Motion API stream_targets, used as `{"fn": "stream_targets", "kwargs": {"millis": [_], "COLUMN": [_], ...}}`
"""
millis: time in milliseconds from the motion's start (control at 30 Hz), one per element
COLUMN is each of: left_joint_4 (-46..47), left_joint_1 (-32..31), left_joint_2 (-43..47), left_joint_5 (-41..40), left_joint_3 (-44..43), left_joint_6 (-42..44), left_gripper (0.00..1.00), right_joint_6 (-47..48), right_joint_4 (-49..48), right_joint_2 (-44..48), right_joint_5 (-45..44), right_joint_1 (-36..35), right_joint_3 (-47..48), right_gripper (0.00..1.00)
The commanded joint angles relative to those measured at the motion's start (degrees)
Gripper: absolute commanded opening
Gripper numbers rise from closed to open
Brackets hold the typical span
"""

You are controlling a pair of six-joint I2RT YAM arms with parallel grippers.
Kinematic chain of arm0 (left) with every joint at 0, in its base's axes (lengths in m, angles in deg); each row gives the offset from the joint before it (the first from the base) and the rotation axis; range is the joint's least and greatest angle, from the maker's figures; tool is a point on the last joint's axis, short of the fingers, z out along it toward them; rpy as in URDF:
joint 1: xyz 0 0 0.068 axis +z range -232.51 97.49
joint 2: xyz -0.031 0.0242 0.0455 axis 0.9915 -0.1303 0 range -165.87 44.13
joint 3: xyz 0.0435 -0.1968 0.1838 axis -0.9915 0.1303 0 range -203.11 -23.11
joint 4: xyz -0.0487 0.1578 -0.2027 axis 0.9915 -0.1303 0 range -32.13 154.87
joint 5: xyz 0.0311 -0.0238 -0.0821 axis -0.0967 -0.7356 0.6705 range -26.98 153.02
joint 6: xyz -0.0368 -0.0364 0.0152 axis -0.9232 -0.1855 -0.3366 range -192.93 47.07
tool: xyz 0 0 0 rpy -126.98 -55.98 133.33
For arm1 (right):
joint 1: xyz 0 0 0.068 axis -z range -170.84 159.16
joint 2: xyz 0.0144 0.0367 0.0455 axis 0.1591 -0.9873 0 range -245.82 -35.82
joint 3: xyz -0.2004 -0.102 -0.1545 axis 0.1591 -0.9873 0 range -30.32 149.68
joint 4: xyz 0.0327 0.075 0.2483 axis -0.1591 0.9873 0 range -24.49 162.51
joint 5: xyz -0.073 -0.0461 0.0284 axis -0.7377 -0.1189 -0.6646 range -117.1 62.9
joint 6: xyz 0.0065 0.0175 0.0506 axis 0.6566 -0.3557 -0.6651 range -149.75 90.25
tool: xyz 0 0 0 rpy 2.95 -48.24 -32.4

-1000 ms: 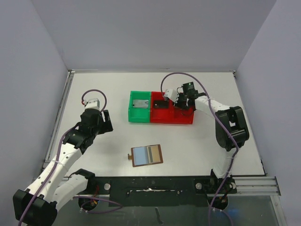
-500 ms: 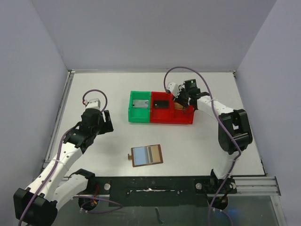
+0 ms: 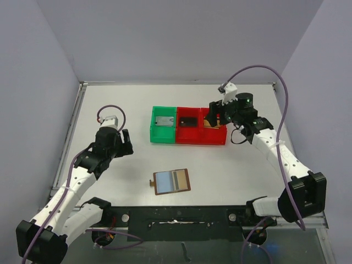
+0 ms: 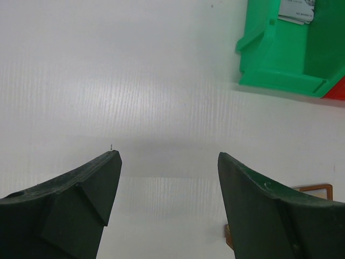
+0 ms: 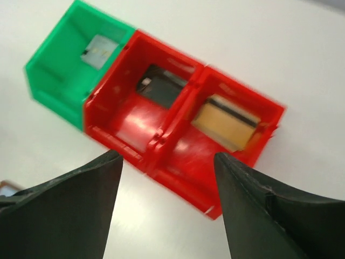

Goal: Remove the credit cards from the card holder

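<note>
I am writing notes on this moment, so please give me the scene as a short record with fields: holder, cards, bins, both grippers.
card holder: lies open on the table, apart from the bins
gold card: in the right red bin
dark card: in the middle red bin
grey card: in the green bin
left gripper: open, empty, over bare table
right gripper: open, empty, above the red bins

Card holder (image 3: 172, 181) open flat; gold credit card (image 5: 223, 123) tilted in red bin (image 5: 186, 186).
</note>
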Motion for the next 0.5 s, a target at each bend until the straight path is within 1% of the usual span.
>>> {"fn": "stream_targets", "kwargs": {"millis": [0, 67, 100, 167, 233, 300, 333, 400, 467], "left_joint_4": [3.14, 2.66, 2.48, 2.13, 1.73, 2.04, 2.61, 4.07, 4.70], "left_joint_1": [0.39, 0.39, 0.36, 0.34, 0.30, 0.16, -0.13, -1.36, -3.83], "left_joint_2": [0.55, 0.97, 1.19, 1.54, 1.74, 1.89, 1.98, 2.19, 2.39], "left_joint_5": [3.14, 6.27, 9.06, 15.26, 21.63, 27.11, 29.33, 32.16, 31.64], "left_joint_3": [-0.57, -0.69, -0.82, -1.05, -0.68, 0.90, 1.93, 4.24, 5.10], "left_joint_6": [-0.06, -2.63, -4.11, -6.82, -9.23, -11.90, -13.25, -15.78, -18.07], "left_gripper": [0.72, 0.72, 0.72, 0.72, 0.73, 0.72, 0.72, 0.72, 0.70], "right_joint_6": [-17.84, -23.46, -26.00, -29.93, -35.38, -40.44, -43.27, -48.77, -52.44], "right_joint_4": [1.09, -4.01, -5.96, -6.49, -3.47, -3.51, -3.36, -3.52, -4.12], "right_joint_2": [4.97, 8.65, 10.13, 11.71, 11.82, 11.61, 11.44, 11.11, 10.58], "right_joint_5": [14.18, 16.38, 15.22, 7.76, -5.27, -14.67, -18.01, -21.89, -24.08], "right_joint_1": [-0.29, -1.89, -3.55, -8.34, -14.91, -21.49, -24.23, -29.03, -33.65], "right_joint_3": [-6.13, -11.45, -13.90, -17.07, -18.43, -20.87, -21.78, -23.34, -24.53], "right_gripper": [0.73, 0.76, 0.76, 0.73, 0.72, 0.71, 0.70, 0.68, 0.66]}}
